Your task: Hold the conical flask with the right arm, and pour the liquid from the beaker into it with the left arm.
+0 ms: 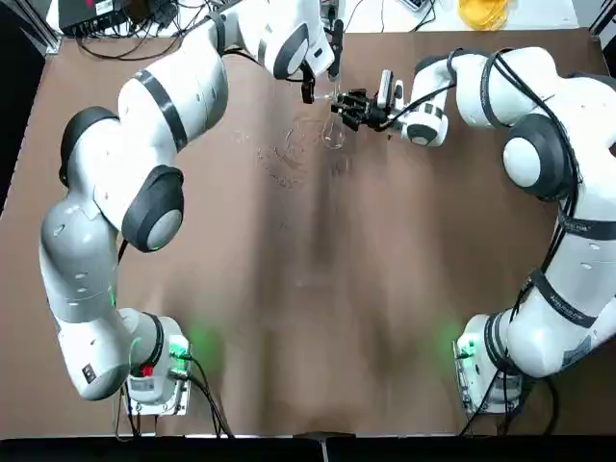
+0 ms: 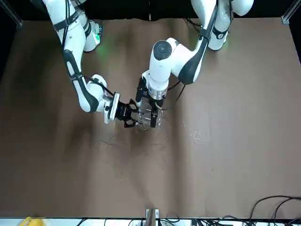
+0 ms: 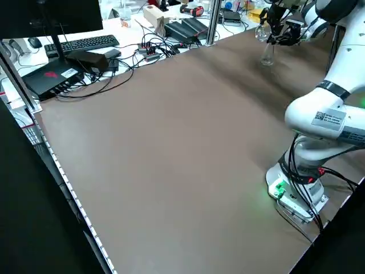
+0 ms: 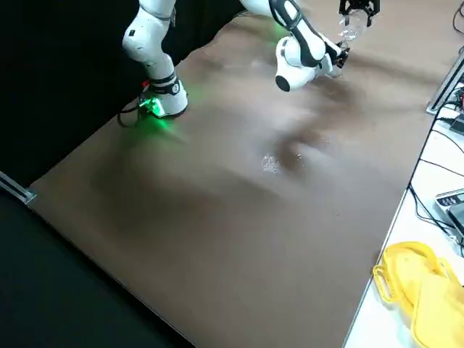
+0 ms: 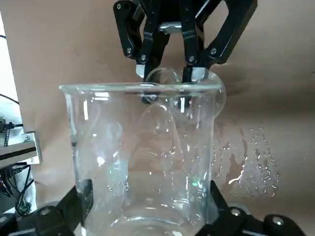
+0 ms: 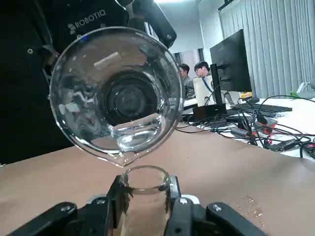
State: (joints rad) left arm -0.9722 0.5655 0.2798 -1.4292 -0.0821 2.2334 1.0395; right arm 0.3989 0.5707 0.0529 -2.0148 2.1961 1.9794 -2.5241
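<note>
Clear straight-sided glass beaker between left black two-finger gripper's fingers, grasped, tilted, rim toward flask. Clear narrow-necked glass conical flask between right black two-finger gripper's fingers, grasped at neck. Beaker's lip just above flask's mouth; some liquid inside beaker. Droplets on brown tabletop.

The white right arm's black metal pincer is meeting the white left arm's black metal pincer over the smooth brown surface, clear glassware showing at both; clear droplets are lying nearby, and thin black cables are curling at the edge opposite the robot
</note>
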